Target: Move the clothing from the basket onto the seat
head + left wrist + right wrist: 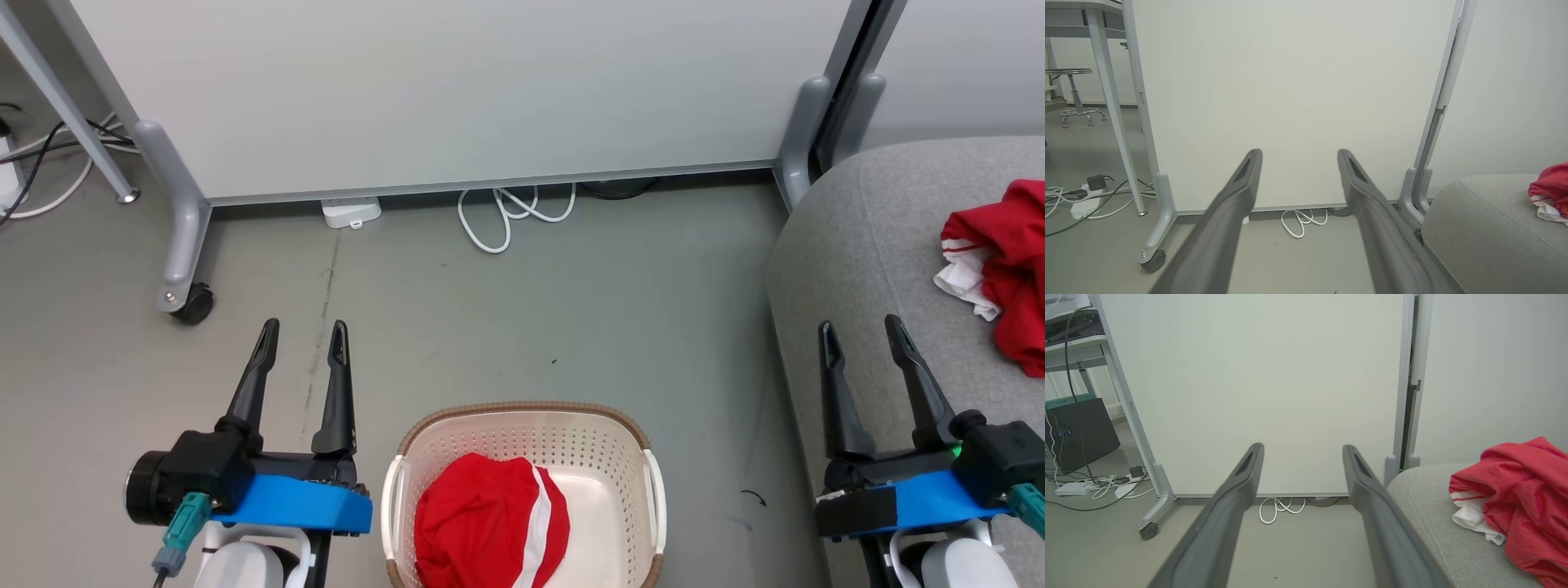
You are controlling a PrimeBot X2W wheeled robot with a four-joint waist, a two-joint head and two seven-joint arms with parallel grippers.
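Now, take your bearings from the basket (pixel 522 407), which sits on the floor straight ahead of you, low in the head view. One red garment (pixel 482 523) lies bundled inside it, crowded toward the basket's left and near side, with the right part of the basket's floor bare. Its white stripe runs roughly toward and away from you, so I judge the bundle's long axis runs that way too.

Your left gripper (pixel 304 327) hangs just left of the basket, close by its left handle, fingers spread and holding nothing. Your right gripper (pixel 859 325) is well off to the basket's right, likewise spread and empty, over the edge of the seat (pixel 865 245).

So the left arm looks the nearer one. The bundle lies to its right and lower, back toward you from the fingertips. A second red garment (pixel 1008 269) with white parts already rests on the seat, far right of the basket. You would probably need to tip the left fingers down and inward before closing across the stripe.
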